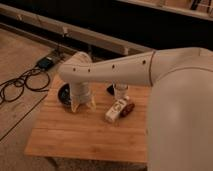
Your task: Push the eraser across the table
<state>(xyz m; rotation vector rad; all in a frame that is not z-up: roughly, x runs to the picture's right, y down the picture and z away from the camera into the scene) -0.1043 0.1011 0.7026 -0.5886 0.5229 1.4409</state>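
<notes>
The table [75, 135] is a light wooden plank top in the lower middle of the camera view. My white arm reaches in from the right, and its wrist hangs down over the table's back left part. My gripper [83, 106] points down well above the wood, right beside the dark round bowl [63, 95]. A small flat dark shape [110, 89] shows partly under the arm's lower edge, left of a pale cup [120, 91]; it may be the eraser, mostly hidden. It lies about a hand's width right of the gripper.
A white rectangular carton [116, 110] lies at an angle near the table's middle, with a dark reddish object [129, 109] against its right side. Black cables [22, 82] and a power box [46, 62] lie on the floor to the left. My arm's large upper part covers the right side.
</notes>
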